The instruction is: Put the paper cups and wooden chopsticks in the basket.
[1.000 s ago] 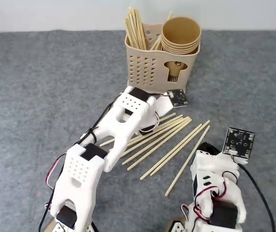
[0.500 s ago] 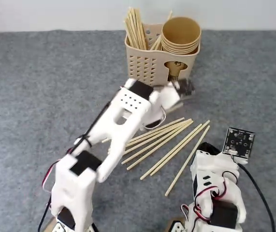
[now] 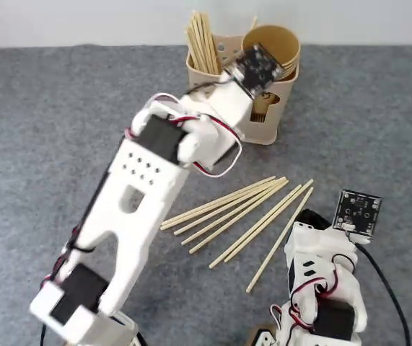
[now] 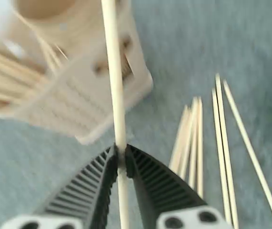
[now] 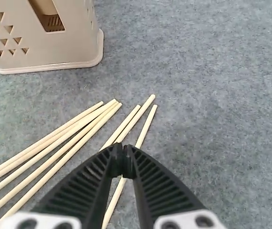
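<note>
Left claw pinches a chopstick at the basket.

Beige, tan and pale wood on a mottled grey surface.
The basket is beige with rows of small triangular holes. The paper cups are tan-brown, the chopsticks pale yellow wood. The left arm and right arm are white with black blocks; the left pincer and right pincer are black and ridged.
</note>
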